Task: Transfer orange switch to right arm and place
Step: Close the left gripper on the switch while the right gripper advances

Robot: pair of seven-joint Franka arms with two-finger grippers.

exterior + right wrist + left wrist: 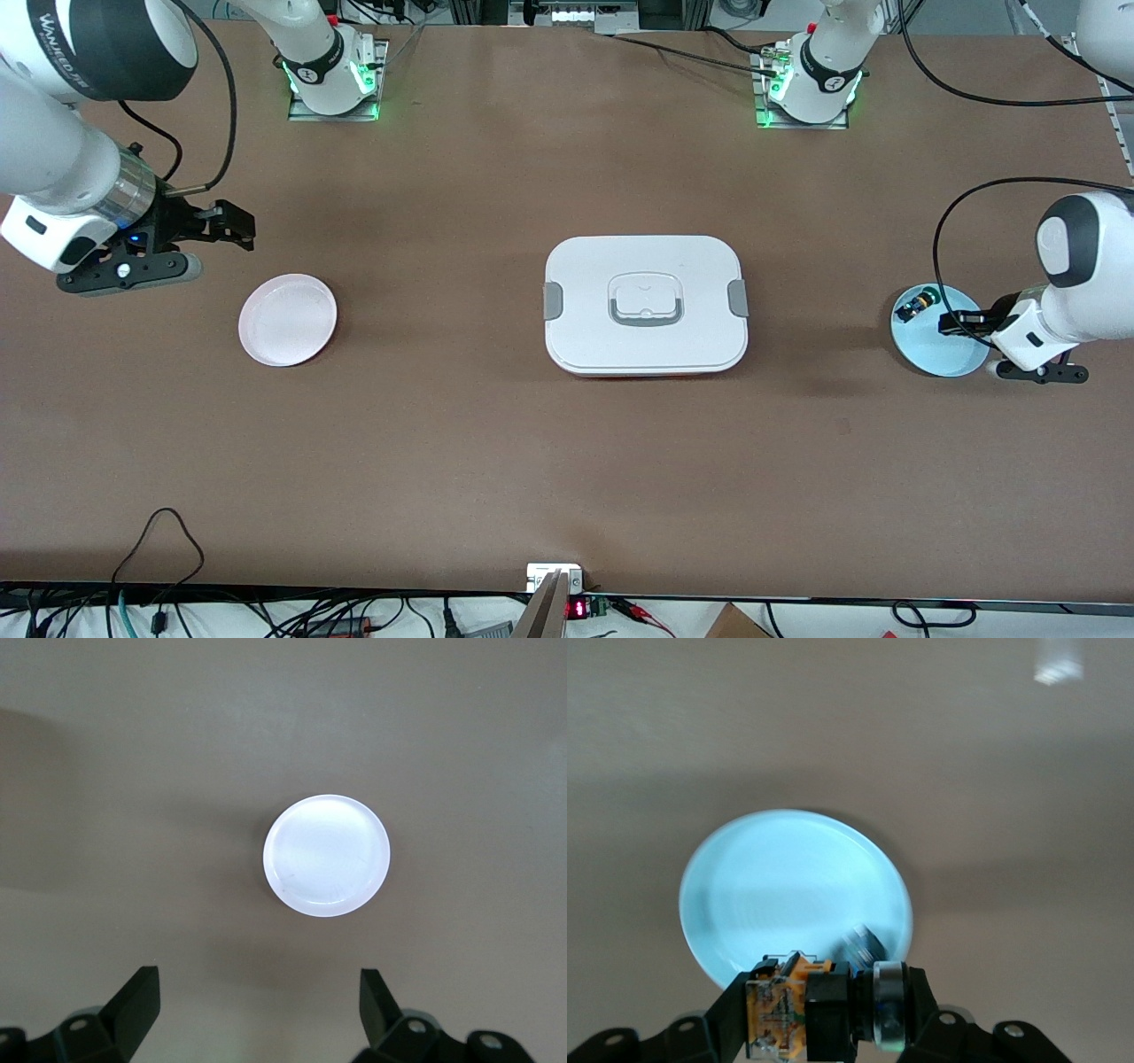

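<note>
My left gripper [824,1005] is shut on the orange switch [780,1010], gripping it by its two ends, with the orange terminal end and a silver ring showing. It hangs well above the light blue plate [788,886]. Seen from the front, the left gripper [953,323] is over that plate [939,353], and the switch it holds is hidden between the fingers. A second switch with a green cap [912,307] lies on the plate. My right gripper [232,227] waits open above the table beside the pink plate [288,319], with nothing between its fingers [137,1001].
A white lidded box [645,301] with grey latches sits in the middle of the table between the two plates. The pink plate [326,855] holds nothing. Cables run along the table edge nearest the front camera.
</note>
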